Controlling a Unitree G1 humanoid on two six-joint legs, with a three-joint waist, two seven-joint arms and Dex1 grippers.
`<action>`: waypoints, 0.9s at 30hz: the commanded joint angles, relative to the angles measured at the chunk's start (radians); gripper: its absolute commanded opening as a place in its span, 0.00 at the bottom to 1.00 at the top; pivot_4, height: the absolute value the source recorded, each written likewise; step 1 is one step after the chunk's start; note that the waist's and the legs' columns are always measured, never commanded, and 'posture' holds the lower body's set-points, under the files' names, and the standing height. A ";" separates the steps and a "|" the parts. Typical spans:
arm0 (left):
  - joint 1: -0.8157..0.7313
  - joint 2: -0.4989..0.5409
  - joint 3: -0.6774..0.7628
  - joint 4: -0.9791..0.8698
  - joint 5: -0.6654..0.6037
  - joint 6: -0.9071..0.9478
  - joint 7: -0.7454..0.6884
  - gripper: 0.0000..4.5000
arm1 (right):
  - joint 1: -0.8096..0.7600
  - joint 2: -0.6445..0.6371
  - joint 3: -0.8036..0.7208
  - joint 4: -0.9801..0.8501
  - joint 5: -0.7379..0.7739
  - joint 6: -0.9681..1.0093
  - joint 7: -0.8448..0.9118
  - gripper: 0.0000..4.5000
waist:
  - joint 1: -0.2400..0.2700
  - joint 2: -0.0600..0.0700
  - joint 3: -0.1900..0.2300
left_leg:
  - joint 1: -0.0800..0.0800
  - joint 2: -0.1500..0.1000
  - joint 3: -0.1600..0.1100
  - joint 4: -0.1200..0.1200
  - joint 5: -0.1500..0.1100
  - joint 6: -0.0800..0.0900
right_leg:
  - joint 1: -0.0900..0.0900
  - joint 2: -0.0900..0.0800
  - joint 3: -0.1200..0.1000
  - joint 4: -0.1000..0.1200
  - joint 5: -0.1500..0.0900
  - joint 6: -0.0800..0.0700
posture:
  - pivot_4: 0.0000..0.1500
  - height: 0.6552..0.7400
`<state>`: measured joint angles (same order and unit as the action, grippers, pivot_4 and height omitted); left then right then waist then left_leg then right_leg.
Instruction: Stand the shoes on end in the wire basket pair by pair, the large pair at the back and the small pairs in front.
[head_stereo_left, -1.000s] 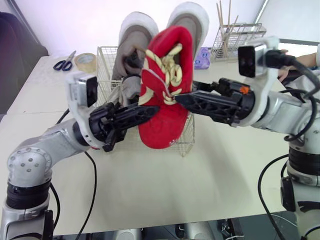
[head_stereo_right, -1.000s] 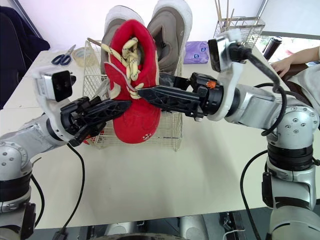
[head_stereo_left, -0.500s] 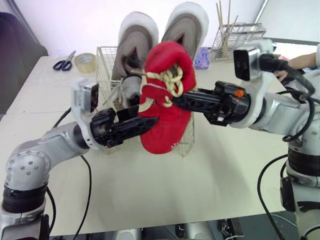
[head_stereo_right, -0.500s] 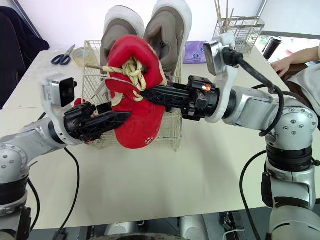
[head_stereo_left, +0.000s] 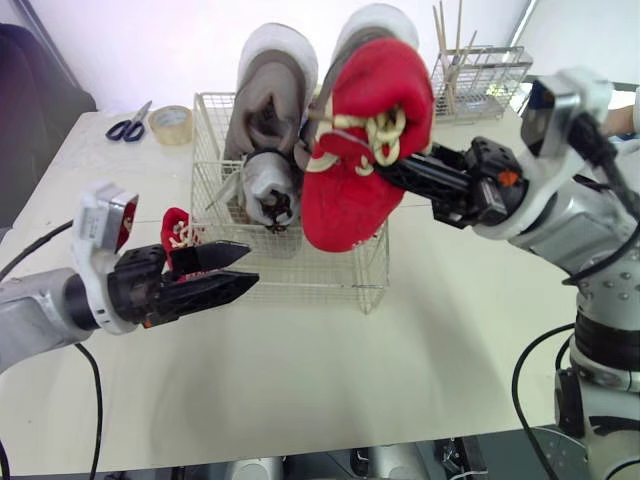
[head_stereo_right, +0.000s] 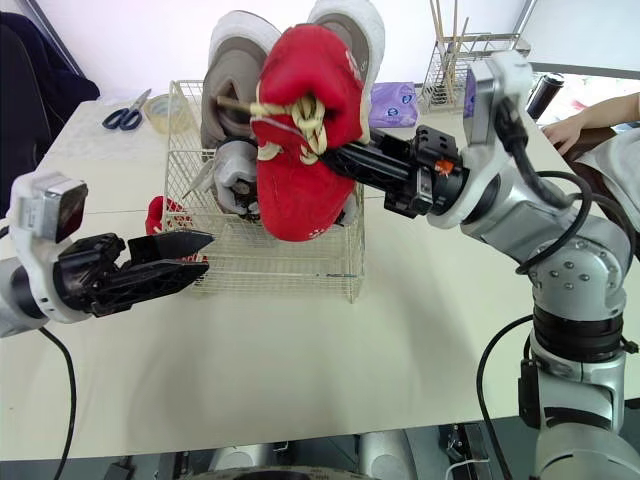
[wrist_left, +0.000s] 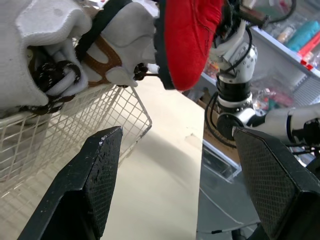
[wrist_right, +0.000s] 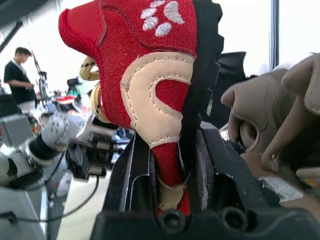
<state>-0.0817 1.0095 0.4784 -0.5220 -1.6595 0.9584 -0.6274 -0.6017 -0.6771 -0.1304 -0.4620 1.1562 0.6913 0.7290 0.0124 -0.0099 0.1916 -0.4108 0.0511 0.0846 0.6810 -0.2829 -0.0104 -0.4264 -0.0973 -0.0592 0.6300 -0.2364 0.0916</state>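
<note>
A red, cream-laced shoe (head_stereo_left: 372, 100) is gripped at upper centre by the right end effector (head_stereo_left: 390, 168); the left end effector (head_stereo_left: 250, 267) is spread open.

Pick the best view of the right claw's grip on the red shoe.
Right wrist view: right claw shut on the red shoe, close up. Eye views show it sideways at the basket; left wrist, just the toe.
</note>
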 joint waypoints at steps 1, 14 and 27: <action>-0.004 0.026 0.017 -0.006 -0.017 0.011 -0.020 0.81 | 0.072 -0.016 0.065 -0.077 -0.143 -0.091 0.133 0.12 | -0.001 0.000 0.000 | 0.000 0.000 0.000 0.000 0.000 0.000 | 0.000 0.000 0.000 0.000 0.000 0.000 | 1.00 1.00; -0.033 0.012 -0.001 -0.005 -0.014 0.003 -0.008 0.81 | 0.068 0.085 0.135 0.080 -0.479 -0.379 0.243 0.12 | -0.002 0.000 0.000 | 0.000 0.000 0.001 0.000 0.000 0.000 | 0.000 0.000 0.000 0.000 0.000 0.000 | 1.00 1.00; -0.031 -0.010 -0.020 -0.023 -0.011 -0.012 0.026 0.81 | 0.149 0.147 0.203 0.166 -0.628 -0.525 0.300 0.12 | -0.002 0.000 0.000 | 0.000 0.000 0.001 0.000 0.000 -0.001 | 0.000 0.000 0.000 0.000 0.000 0.000 | 1.00 1.00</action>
<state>-0.1062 0.9994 0.4512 -0.5264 -1.6599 0.9656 -0.6030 -0.4598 -0.5396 0.0728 -0.3029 0.5432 0.2016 1.0277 0.0100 -0.0098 0.1917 -0.4105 0.0511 0.0852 0.6808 -0.2826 -0.0111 -0.4267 -0.0972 -0.0592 0.6303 -0.2363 0.0916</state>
